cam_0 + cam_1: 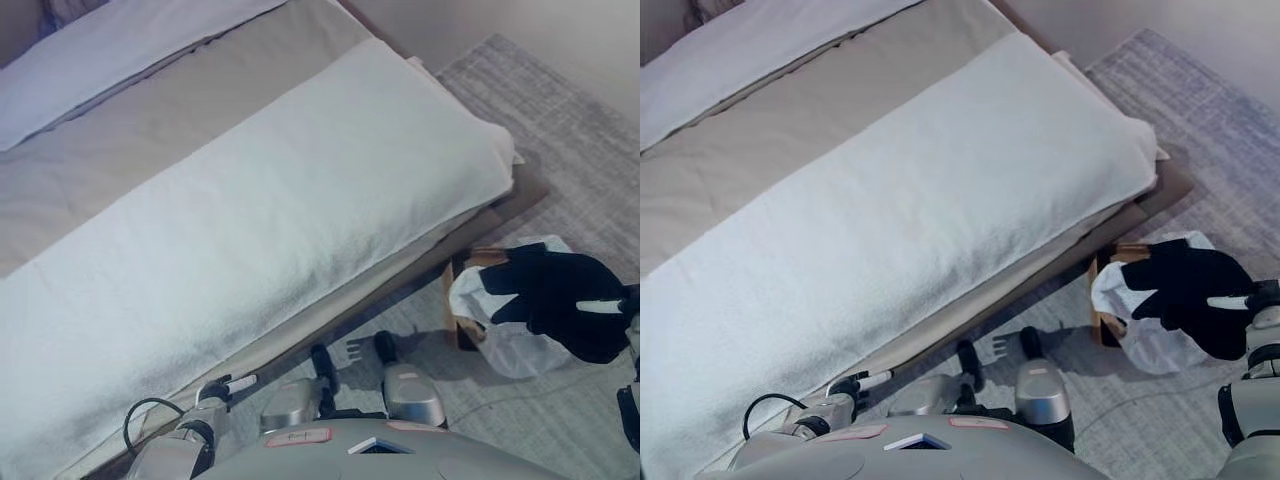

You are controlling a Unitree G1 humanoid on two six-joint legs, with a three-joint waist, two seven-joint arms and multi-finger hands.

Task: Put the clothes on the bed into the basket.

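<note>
You are looking at a black garment (560,295) hanging over the basket (500,320), which is standing on the grey rug (560,110) beside the foot corner of the bed (150,130). The garment is draping down from the right hand (1252,305), whose white-tipped finger is lying across the cloth's right edge; you cannot tell whether the remaining fingers are curling round the fabric, because the cloth is covering them. The basket is lying just below and to the left of that hand; it is showing a brown rim and a white lining, and the garment's lower part is overlapping its opening.

Up and to the left of the right hand, the bed is carrying a thick white blanket (270,220) spread lengthwise along the near side, over a beige sheet. A white pillow (110,50) is resting at the far end of the bed, well apart from both hands.

The left hand (225,388) is sitting low near the bed's edge, far to the left of the right hand, with its fingers loosely extended and holding nothing.
</note>
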